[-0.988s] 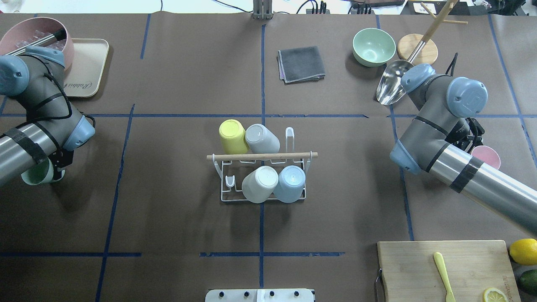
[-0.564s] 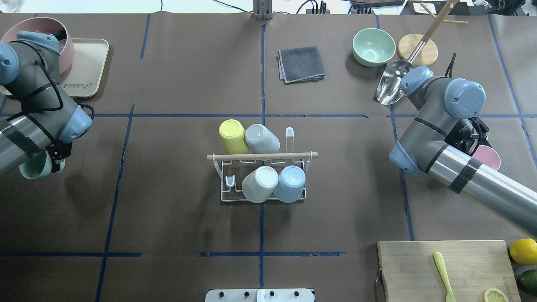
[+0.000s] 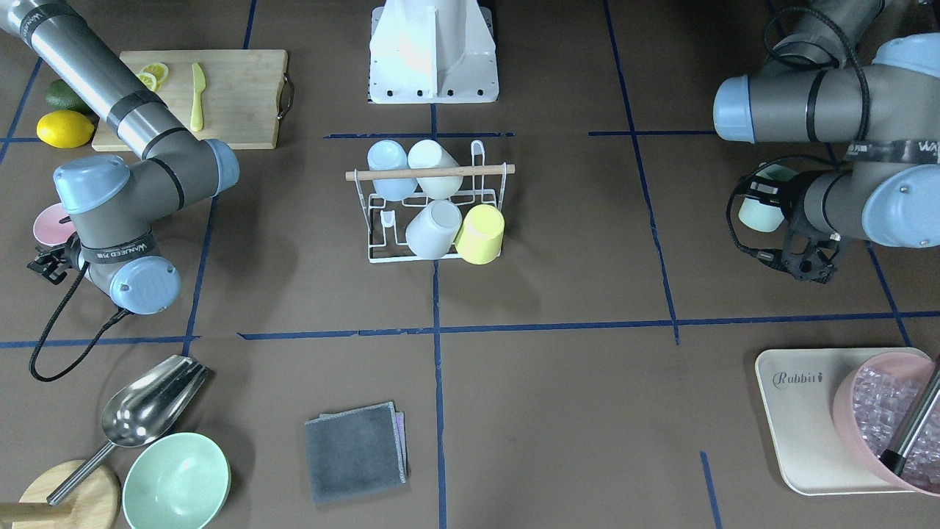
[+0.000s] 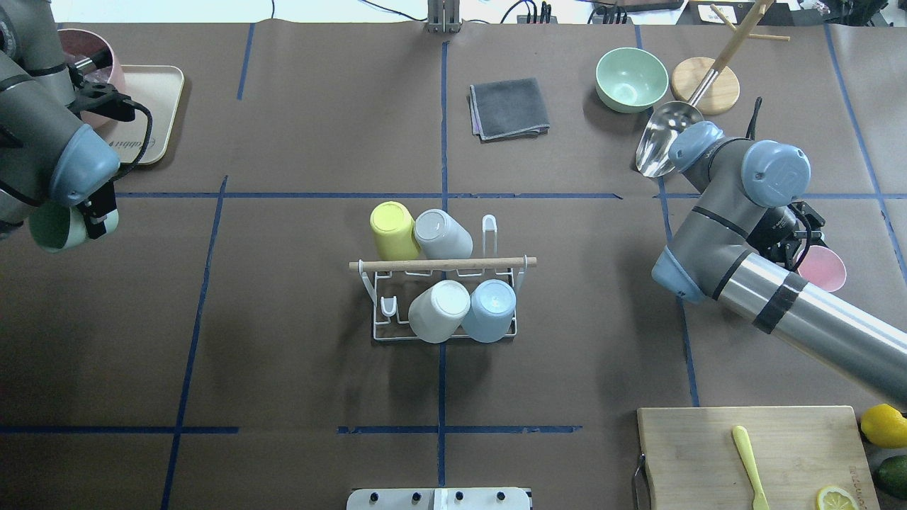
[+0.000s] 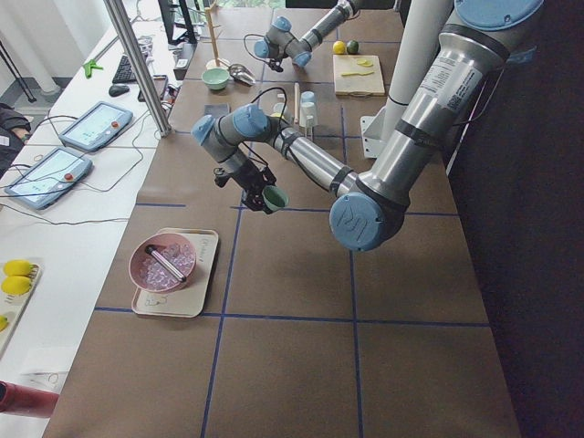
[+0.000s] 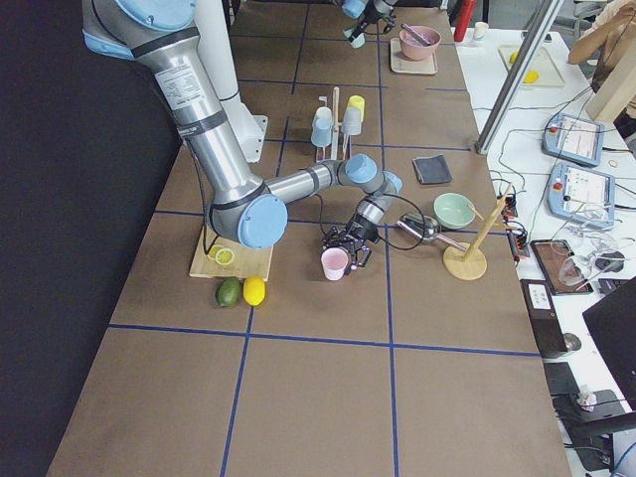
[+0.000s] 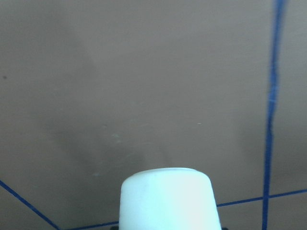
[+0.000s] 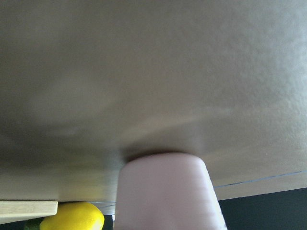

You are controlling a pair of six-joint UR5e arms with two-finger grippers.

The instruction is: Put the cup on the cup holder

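Note:
The cup holder (image 4: 443,263), a white wire rack with a wooden rod on top, stands at the table's middle and also shows in the front view (image 3: 429,173). It carries a yellow, a grey, a white and a light blue cup; two prongs are bare. My left gripper (image 4: 71,225) is shut on a mint green cup (image 4: 44,228) held in the air at the far left, seen too in the left wrist view (image 7: 165,199). My right gripper (image 4: 804,251) is open at a pink cup (image 4: 823,269) at the table surface on the right, base down (image 8: 165,191).
A beige tray (image 4: 152,113) with a pink bowl of ice is at the back left. A grey cloth (image 4: 509,108), green bowl (image 4: 631,78), metal scoop (image 4: 662,145) and wooden stand (image 4: 705,83) lie at the back. A cutting board (image 4: 751,453) and lemon are at the front right.
My left arm has swung away from me along the table's left edge, carrying the green cup farther from the front. My right arm has shifted slightly.

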